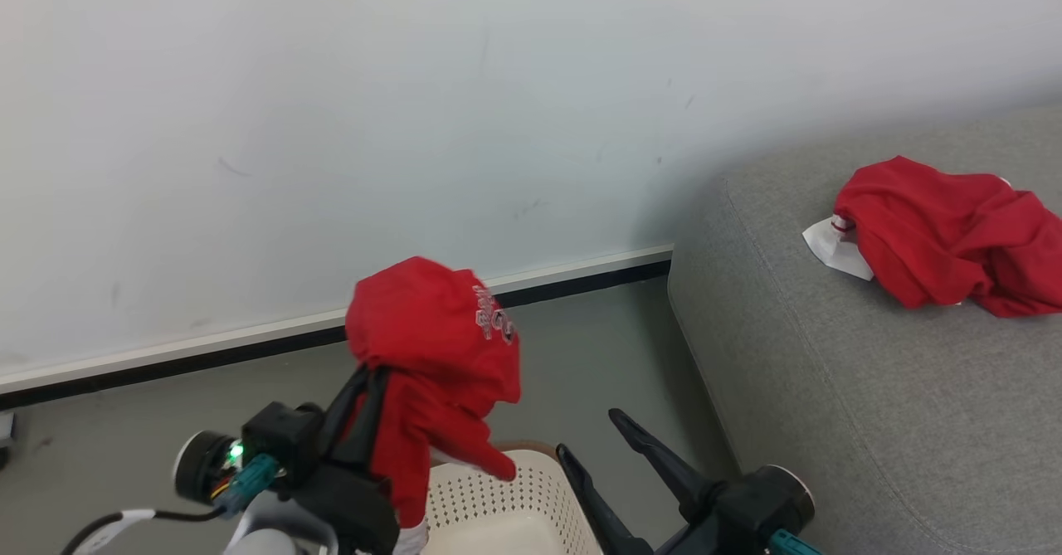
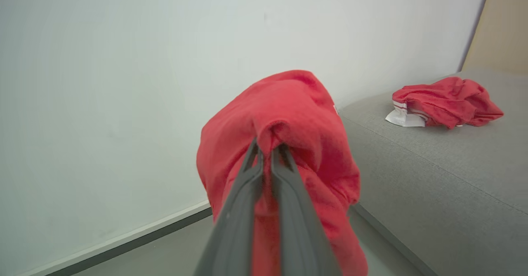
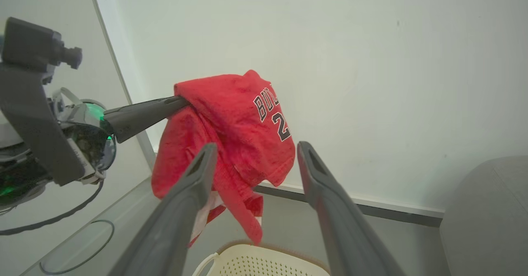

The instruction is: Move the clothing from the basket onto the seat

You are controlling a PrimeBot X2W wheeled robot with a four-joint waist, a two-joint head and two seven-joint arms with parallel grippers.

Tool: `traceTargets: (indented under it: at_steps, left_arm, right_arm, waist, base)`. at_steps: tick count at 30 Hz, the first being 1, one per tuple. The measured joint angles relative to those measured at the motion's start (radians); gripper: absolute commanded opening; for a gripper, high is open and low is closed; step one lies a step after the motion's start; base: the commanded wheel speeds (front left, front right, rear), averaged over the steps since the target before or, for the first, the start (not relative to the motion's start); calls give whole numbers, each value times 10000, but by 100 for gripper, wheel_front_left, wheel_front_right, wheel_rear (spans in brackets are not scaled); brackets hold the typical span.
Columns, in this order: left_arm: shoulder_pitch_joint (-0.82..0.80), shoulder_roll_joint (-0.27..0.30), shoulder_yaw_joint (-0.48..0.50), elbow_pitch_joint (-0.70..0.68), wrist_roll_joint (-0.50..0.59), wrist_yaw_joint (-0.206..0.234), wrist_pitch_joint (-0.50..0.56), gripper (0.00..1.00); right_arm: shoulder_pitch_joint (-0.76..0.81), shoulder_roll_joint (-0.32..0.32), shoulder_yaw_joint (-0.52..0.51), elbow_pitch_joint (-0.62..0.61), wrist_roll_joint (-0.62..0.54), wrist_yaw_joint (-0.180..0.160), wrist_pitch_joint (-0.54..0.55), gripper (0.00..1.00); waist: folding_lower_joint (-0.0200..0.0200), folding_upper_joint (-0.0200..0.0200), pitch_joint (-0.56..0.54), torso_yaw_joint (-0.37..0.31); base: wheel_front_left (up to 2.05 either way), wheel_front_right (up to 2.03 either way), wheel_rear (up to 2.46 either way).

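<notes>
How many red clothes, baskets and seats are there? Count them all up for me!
red clothes: 2 (held garment in the left gripper; lying garment on the seat)
basket: 1
seat: 1
Total: 4

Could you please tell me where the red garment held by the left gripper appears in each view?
Head view: the held garment hangs lower left of centre, above the basket.
Left wrist view: centre, pinched in the left gripper.
Right wrist view: left of centre, lettering visible, over the basket.
Shared landmark: the grey seat, at the right in every view.
</notes>
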Motion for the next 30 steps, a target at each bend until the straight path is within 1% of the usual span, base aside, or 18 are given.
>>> traceTargets:
  at_steps: [4,7,12,15,21,23,28,29,30]
  left_arm:
    - [-318,-205,-351,-278,65,-221,217,0]
    - [-657,-426,-671,-616,98,-326,430,0]
    - [-941,-754,-1112,-1087,107,-522,763,0]
    - [-1081,-941,-1388,-1289,105,-646,953,0]
    - [-1119,-1218,-1829,-1476,65,-765,1139,0]
    - [-1119,-1266,-1960,-1498,54,-840,1141,0]
    - [-1119,-1373,-2132,-1528,-13,-844,1127,0]
    - [-1119,-1381,-2146,-1528,-21,-846,1122,0]
    - [-1119,-1386,-2155,-1530,-46,-848,1087,0]
  right_arm:
    - [-267,10,359,174,17,0,0,100]
    - [-625,-10,830,416,-33,0,0,100]
    - [-948,96,861,761,-180,0,0,100]
    - [-1034,203,675,907,-232,-2,0,100]
    - [-1016,428,-157,1057,-646,0,0,100]
    - [-988,508,-247,1070,-713,0,0,100]
    - [-967,560,-362,1126,-729,0,0,100]
    - [-967,575,-370,1126,-729,0,0,82]
    - [-968,593,-370,1120,-729,0,0,45]
  waist:
    - [0,0,-10,-19]
    - [0,0,-12,-67]
    - [0,1,40,-147]
    - [1,0,89,-187]
    - [1,0,167,-257]
    - [1,0,182,-269]
    - [1,1,203,-266]
    - [1,1,209,-263]
    - [0,1,217,-260]
  base:
    - [0,0,0]
    - [0,0,0]
    - [0,0,0]
    - [0,0,0]
    - [0,0,0]
    - [0,0,0]
    - [0,0,0]
    - [0,0,0]
    - [0,0,0]
